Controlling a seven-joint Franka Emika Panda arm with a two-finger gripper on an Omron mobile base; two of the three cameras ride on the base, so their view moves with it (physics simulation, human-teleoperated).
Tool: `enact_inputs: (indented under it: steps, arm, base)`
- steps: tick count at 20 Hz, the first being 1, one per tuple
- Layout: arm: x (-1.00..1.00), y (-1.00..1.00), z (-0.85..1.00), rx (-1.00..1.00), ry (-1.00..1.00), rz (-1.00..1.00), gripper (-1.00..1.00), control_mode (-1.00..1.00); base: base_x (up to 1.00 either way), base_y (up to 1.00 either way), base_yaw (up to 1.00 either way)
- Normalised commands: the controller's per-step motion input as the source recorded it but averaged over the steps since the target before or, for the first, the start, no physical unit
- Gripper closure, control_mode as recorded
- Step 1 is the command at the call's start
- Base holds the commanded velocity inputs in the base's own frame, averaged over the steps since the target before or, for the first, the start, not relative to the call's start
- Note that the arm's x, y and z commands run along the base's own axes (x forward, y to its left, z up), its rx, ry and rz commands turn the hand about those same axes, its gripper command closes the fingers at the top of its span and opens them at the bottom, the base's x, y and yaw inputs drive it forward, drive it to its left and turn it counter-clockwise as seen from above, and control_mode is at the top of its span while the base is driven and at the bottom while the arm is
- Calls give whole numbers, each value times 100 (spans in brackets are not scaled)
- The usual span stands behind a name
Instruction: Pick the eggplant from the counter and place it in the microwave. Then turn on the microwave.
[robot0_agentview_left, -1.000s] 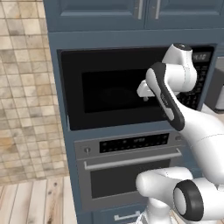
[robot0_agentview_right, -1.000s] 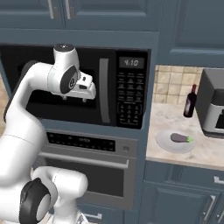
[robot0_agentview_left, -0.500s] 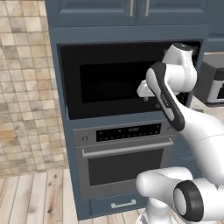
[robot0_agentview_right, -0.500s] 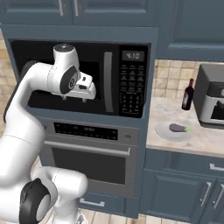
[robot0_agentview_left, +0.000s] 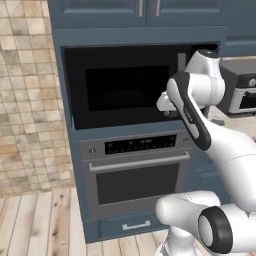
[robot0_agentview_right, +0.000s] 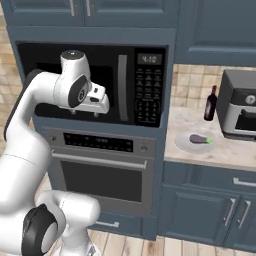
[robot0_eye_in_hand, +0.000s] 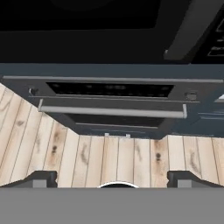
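The arm (robot0_agentview_left: 192, 107) hides the right part of the microwave (robot0_agentview_left: 125, 85) — keypad and most of the handle. The toaster oven (robot0_agentview_right: 239, 105) is cut by the right edge. The eggplant (robot0_agentview_right: 199, 139) is too small to show detail. Of the claw (robot0_eye_in_hand: 113, 177) — just the fingertips (robot0_eye_in_hand: 41, 178) show at the bottom edge.

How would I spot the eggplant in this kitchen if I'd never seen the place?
Find the big black microwave built into the blue cabinets, then look right to the pale counter. On a round pale plate there lies the eggplant: small, long, dark purple, with a green cap. The dark red bottle behind it stands upright, and the grey toaster oven is far bigger.
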Motion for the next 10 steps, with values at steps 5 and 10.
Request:
enact_inputs:
  steps: [5, 10]
  arm:
    - [0, 0, 0, 0, 0, 0, -100, 100]
    - [0, 0, 0, 0, 0, 0, -100, 100]
  base:
    - [-25, -47, -2]
    - [-17, -52, -2]
